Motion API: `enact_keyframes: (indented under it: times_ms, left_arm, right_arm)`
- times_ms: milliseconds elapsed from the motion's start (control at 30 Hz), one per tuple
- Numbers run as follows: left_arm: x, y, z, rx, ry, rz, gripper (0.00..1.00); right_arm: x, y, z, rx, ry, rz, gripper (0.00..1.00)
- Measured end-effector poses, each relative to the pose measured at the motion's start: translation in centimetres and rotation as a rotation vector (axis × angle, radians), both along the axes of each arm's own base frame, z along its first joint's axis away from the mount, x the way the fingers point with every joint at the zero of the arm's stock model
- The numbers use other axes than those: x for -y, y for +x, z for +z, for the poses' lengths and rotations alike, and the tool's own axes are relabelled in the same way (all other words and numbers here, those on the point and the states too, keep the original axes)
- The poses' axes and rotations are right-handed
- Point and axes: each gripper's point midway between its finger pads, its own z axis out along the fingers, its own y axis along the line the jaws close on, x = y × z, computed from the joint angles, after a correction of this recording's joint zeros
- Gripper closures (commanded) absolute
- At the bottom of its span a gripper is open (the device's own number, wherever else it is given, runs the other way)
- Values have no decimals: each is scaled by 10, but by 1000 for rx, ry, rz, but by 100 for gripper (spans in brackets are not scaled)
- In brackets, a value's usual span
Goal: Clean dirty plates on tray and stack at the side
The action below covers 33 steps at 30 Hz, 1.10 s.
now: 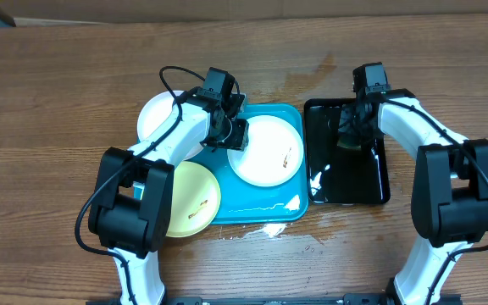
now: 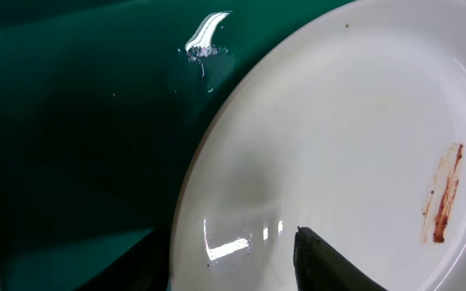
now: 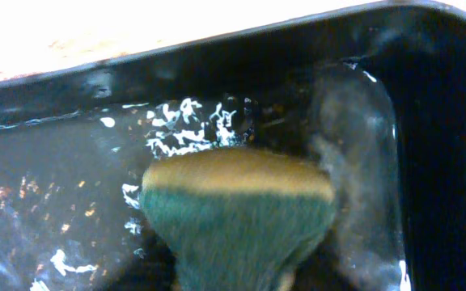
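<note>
Overhead: left gripper (image 1: 238,135) sits at the closest rim of the smeared white plate (image 1: 265,152), which lies on the tray (image 1: 261,212).
The jaws straddle that rim, one over the plate's face and the other seemingly outside its edge; they are not clamped. Farther from the hand, across the plate, lies the reddish smear (image 2: 443,194). Beyond it, on the black tray (image 1: 354,186), the right gripper (image 1: 350,135) is at the sponge (image 3: 237,210), its fingers hidden and its grip unclear. The left arm is nearer the plate.

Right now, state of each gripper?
Left gripper: at white plate rim, partly open.
Right gripper: partly open at sponge.
</note>
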Motion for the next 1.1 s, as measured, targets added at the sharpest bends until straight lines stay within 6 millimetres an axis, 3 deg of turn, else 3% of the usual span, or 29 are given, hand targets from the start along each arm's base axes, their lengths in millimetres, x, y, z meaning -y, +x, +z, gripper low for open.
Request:
enact_keyframes:
  times_ms: [100,400,467,567,633,700,733,800,833,1000,1100]
  left_arm:
    - [0,0,0,0,0,0,49]
    - [0,0,0,0,0,0,51]
    - [0,0,0,-1,1,1,53]
    - [-2,0,0,2,9,3,58]
    - [-3,1,-1,5,15,4,66]
    - [-4,1,-1,8,24,5,73]
    - [-4,1,-1,8,25,6,72]
    - [-5,2,-1,11,29,0,61]
    - [-5,2,-1,11,29,-1,59]
    - [-5,2,-1,10,29,1,57]
    - [-5,1,-1,8,30,1,57]
  right_arm:
    - [-1,3,1,14,2,2,29]
    - [-3,21,6,89,11,3,33]
    - [-3,24,6,108,12,4,41]
    - [-3,25,4,115,11,11,68]
    - [-3,23,2,109,12,6,83]
    - [-3,21,1,100,11,4,86]
    - [-3,19,1,93,12,3,81]
    - [-3,15,1,73,13,-4,50]
    - [-2,13,2,60,10,-3,42]
    - [-1,-7,11,-33,2,1,24]
    - [1,-22,27,-72,-4,2,23]
